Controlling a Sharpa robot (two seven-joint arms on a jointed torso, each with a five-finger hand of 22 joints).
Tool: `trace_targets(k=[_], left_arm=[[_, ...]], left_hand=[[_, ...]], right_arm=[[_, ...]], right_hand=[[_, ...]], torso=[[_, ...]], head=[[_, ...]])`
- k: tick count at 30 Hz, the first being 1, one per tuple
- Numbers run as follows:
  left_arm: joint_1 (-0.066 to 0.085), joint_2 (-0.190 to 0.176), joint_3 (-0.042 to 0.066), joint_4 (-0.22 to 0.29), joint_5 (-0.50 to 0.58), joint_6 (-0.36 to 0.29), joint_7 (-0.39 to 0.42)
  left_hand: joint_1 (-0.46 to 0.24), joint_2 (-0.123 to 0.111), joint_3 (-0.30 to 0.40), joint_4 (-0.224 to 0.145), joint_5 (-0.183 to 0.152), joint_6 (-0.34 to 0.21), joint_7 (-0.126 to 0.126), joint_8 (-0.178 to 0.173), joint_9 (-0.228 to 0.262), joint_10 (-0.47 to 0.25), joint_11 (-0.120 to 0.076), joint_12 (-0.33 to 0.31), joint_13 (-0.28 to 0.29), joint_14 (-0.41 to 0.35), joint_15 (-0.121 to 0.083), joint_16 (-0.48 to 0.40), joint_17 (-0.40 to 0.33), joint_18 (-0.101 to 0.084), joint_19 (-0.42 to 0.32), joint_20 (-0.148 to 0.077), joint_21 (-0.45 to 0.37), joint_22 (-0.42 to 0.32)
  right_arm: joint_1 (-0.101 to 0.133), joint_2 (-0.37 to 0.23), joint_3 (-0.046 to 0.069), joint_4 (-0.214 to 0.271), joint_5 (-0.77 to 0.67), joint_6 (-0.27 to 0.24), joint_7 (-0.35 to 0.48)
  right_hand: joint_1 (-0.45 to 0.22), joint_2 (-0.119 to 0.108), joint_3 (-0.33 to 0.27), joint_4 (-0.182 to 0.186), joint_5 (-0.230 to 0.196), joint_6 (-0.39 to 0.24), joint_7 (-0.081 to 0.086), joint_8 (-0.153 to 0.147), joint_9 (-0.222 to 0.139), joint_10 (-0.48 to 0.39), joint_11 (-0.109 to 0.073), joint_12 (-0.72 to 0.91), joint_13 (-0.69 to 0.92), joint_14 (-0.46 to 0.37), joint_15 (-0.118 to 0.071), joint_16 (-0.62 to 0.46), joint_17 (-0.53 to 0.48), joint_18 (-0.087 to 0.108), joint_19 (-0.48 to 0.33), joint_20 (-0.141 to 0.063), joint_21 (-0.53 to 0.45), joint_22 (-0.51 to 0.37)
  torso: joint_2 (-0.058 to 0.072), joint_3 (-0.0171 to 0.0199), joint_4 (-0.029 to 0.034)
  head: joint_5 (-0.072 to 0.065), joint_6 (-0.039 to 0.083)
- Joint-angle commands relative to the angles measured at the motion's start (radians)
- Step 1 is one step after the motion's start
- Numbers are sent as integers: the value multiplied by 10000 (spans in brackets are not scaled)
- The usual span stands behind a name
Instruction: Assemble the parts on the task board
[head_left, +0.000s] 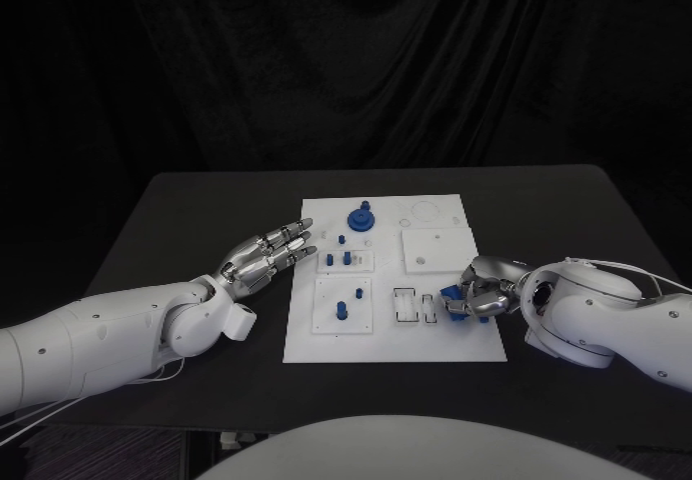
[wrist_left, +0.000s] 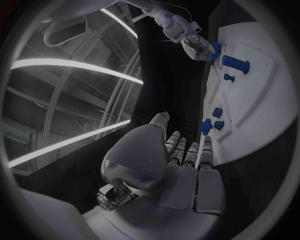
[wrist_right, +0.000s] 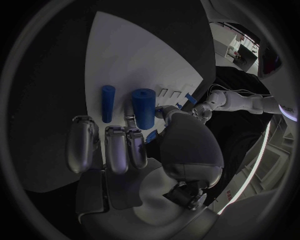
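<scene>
Task board (head_left: 433, 330): matt white plastic look, smooth, with shallow raised plates. Parts (head_left: 361, 218): smooth blue plastic, slight sheen; cylinder (wrist_right: 144, 107) seen satin-finished. Table (head_left: 188, 215): matt black, finely textured. Both hands, left hand (head_left: 268, 256) and right hand (head_left: 486, 287), are finished in brushed silver metal, semi-glossy. Arm shells (head_left: 101, 335): glossy white plastic. Black cloth backdrop (head_left: 346, 80) at 12 o'clock.
</scene>
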Motion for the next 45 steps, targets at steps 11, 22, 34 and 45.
trace_targets(k=[11, 22, 34, 45], left_arm=[[-13, 11, 10, 47, 61, 77, 263], [-13, 21, 10, 60, 61, 70, 254], [-15, 98, 10, 12, 61, 123, 239], [-35, 154, 10, -60, 61, 175, 222]], left_hand=[[-15, 73, 40, -2, 44, 41, 61, 18, 9, -28, 76, 41, 0, -33, 4, -5, -9, 139, 0, 82, 28, -8], [-15, 73, 40, -2, 44, 41, 61, 18, 9, -28, 76, 41, 0, -33, 4, -5, -9, 139, 0, 82, 28, -8], [-35, 58, 89, -24, 36, 49, 85, 20, 10, -26, 102, 56, 1, -26, -3, -2, -7, 150, -3, 85, 29, -16], [-45, 49, 106, -30, 13, 39, 89, 18, 8, -29, 106, 52, 0, -28, 0, -3, -7, 152, -3, 90, 30, -17]], right_arm=[[624, -63, 9, 474, 2335, -739, 220], [333, 568, 7, 60, 2500, -18, -77], [107, 1031, 7, -164, 2513, 161, -103], [84, 1157, 8, -192, 2513, -57, 61]], right_hand=[[283, 507, 1106, -1073, -203, -289, -303, 239, 254, 1115, -51, 26, 2635, 802, -58, 96, 1415, 81, 337, 14, 189, 2016], [40, 599, 1087, -890, -1036, -546, -257, 304, 315, 1115, -8, 26, 2635, 778, -24, 48, 1328, 102, 295, 39, 101, 1983], [-242, 733, 936, -477, -2552, -656, -176, 160, 89, 1115, 72, 26, 2635, 772, 47, 18, 1296, 161, 183, 109, -161, 1902], [-837, 953, 429, 93, -5023, -589, -141, 77, -149, 1115, 112, 26, 2635, 764, 86, -16, 1254, 182, 149, 150, -259, 1875]], torso=[[44, -2, 37], [32, -7, 7], [10, -8, 21], [5, -11, 12]], head=[[-18, 2], [9, 2], [117, 2], [172, 2]])
